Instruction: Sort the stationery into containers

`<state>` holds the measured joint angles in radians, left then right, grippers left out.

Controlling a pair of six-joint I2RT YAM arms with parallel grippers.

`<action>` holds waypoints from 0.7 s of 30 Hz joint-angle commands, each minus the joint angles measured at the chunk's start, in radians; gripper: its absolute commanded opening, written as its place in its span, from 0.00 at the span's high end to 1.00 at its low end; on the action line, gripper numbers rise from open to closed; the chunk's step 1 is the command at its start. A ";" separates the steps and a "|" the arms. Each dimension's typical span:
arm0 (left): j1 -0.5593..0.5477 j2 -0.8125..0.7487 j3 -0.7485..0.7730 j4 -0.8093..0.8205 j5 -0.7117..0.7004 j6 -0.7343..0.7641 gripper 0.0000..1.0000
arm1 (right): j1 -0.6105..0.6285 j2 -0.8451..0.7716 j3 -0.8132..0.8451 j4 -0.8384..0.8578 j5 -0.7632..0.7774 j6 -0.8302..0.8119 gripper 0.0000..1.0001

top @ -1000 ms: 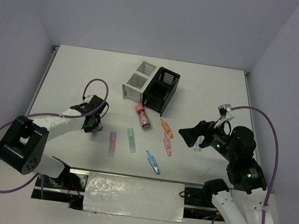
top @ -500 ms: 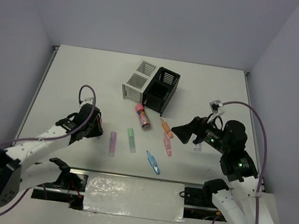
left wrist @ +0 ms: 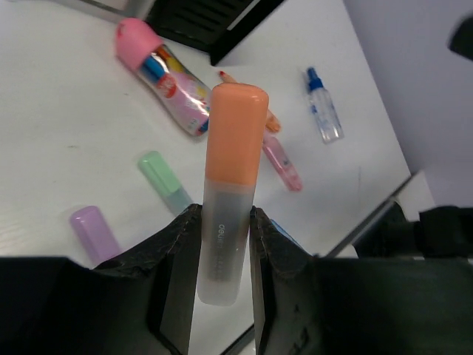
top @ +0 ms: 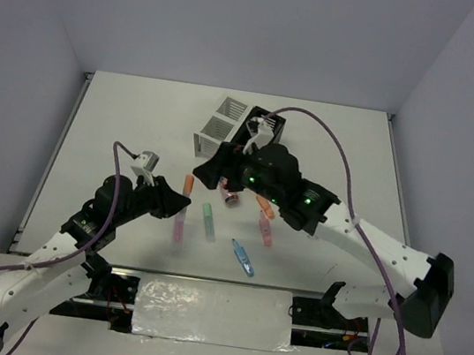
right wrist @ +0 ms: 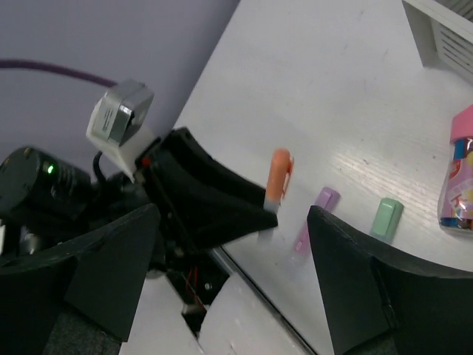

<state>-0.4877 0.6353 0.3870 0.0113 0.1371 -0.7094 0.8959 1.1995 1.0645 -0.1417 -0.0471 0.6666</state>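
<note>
The left hand (left wrist: 222, 235) is closed on an orange highlighter (left wrist: 230, 185). It pinches the frosted barrel below the cap and holds the highlighter above the worktop (top: 120, 124), left of the loose pens. The right hand (top: 206, 169) hovers just beyond it, fingers spread wide and empty. The highlighter looks light, rigid and smooth, so it could slip or pivot; a mid-barrel grip suits it. The white organiser (top: 219, 127) and black organiser (top: 277, 129) stand side by side farther back.
</note>
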 commanded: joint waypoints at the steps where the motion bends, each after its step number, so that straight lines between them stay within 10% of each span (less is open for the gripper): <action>1: -0.012 -0.022 -0.005 0.154 0.168 0.043 1.00 | 0.090 0.122 0.160 -0.018 0.271 0.036 0.12; 13: -0.025 -0.059 0.007 0.173 0.190 0.064 1.00 | 0.182 0.330 0.244 -0.104 0.366 0.047 0.29; 21: -0.026 -0.052 0.016 0.144 0.147 0.073 0.91 | 0.184 0.328 0.209 -0.073 0.332 0.054 0.87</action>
<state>-0.5114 0.5842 0.3786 0.1165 0.2966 -0.6624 1.0763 1.5475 1.2579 -0.2283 0.2729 0.7212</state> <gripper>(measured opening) 0.403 0.313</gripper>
